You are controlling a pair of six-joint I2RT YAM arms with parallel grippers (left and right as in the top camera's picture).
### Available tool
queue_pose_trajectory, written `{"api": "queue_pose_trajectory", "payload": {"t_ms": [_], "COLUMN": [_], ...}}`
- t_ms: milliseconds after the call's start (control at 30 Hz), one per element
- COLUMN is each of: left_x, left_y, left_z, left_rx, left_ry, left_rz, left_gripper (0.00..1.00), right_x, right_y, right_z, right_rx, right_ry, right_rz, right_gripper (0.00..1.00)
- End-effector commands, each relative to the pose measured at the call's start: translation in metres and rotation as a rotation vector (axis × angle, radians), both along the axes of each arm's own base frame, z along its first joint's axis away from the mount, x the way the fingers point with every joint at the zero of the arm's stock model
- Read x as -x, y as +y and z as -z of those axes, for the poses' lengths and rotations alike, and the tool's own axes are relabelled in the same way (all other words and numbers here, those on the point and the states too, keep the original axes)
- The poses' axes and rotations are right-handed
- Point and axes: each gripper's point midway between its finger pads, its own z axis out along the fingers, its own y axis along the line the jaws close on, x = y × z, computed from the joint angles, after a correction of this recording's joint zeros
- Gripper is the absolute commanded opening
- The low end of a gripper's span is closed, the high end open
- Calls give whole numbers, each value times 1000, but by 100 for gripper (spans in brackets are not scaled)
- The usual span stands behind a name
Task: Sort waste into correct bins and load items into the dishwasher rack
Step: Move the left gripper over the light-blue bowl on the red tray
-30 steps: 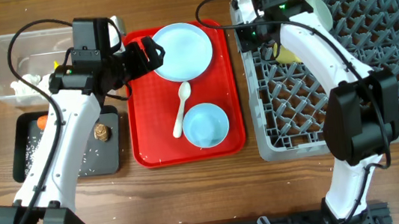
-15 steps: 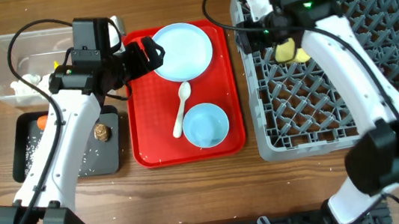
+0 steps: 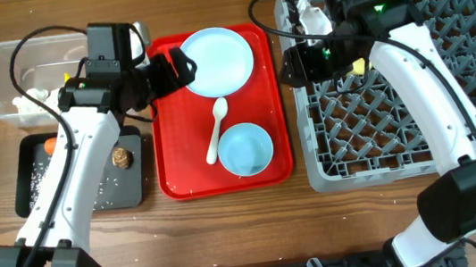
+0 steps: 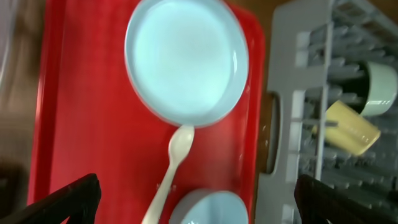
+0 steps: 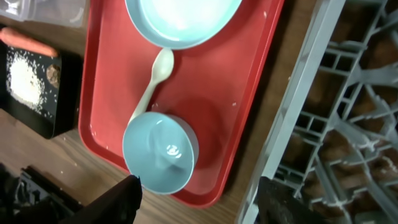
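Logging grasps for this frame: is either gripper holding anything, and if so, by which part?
Nothing is held. The left gripper and the right gripper both stand open and empty.

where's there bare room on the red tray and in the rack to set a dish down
Red tray: bare strip along its left side, bordered by the rim, spoon and blue bowl; the plate fills the far end. Rack: near half is bare lattice; the far-left corner is crowded with the yellow cup and green bowl.
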Motion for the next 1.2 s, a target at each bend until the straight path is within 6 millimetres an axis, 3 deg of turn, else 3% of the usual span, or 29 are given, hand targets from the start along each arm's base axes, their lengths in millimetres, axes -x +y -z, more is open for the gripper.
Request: {"api": "queue_pose_trajectory", "payload": {"t_ms": [0, 67, 233, 467, 767, 1167], "left_x": [17, 28, 56, 84, 105, 113], "left_y": [-2, 0, 0, -14, -47, -49], "left_z": [2, 8, 24, 65, 90, 121], "left_rx": [0, -10, -30, -114, -144, -204], "left_ry": [71, 126, 247, 342, 338, 306], "left_rz": [17, 16, 27, -6, 72, 46], "left_gripper": [85, 66, 47, 52, 51, 51], "right_x": [3, 4, 5, 9, 9, 11], "right_y": [5, 5, 5, 4, 4, 3], "right_z": [-11, -11, -11, -10, -9, -9], "right_rx": [-31, -30, -29, -25, -24, -22], "right_ry": [-4, -1, 4, 22, 25, 31], "right_rz": [-2, -3, -2, -1, 0, -1], "right_gripper": [62, 62, 62, 62, 62, 62]}}
